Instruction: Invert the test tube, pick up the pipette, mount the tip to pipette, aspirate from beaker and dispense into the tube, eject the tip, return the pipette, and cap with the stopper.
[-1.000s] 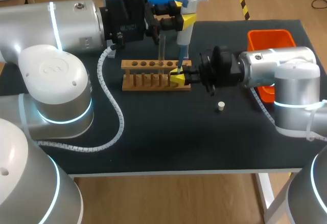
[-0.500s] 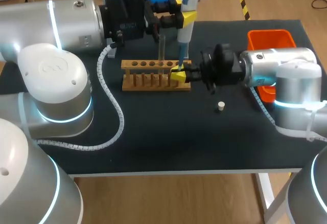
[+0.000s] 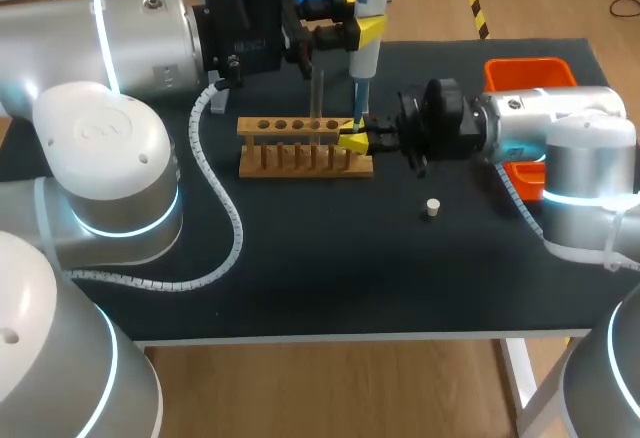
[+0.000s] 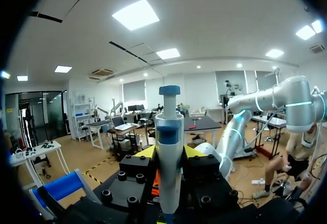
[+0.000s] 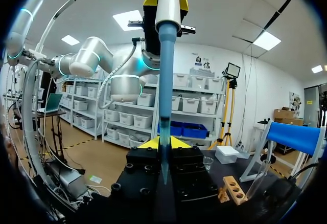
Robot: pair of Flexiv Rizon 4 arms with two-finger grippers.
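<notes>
From where I stand, the pipette (image 3: pixel 365 53) is the thing to look at: a white barrel with a blue plunger knob on top and a long, slim blue tip (image 3: pixel 357 98) on its lower end, held upright above the far side of the table (image 3: pixel 300 268). The left gripper (image 3: pixel 360 18) comes in from the left and has its yellow fingers clamped on the barrel from both sides; in the left wrist view the pipette (image 4: pixel 169 168) rises straight up between those fingers, with the left gripper (image 4: pixel 168 152) tight against it. The right gripper (image 3: pixel 352 139) reaches in from the right, low down by the end of the wooden rack (image 3: pixel 300 148), and its fingers are drawn narrow on the lower part of the tip. In the right wrist view the tip (image 5: pixel 164 81) runs down from the white barrel (image 5: pixel 167 4) and passes between the yellow fingertips of the right gripper (image 5: pixel 163 143), pinched there, its point ending just past them. A clear test tube (image 3: pixel 318 93) stands upright in the rack, just beside the tip. The small pale stopper (image 3: pixel 432 207) sits alone on the dark tabletop, nearer to me than the right gripper and apart from the rack. An orange bin (image 3: pixel 530 73) sits at the far right, partly behind the right arm.
</notes>
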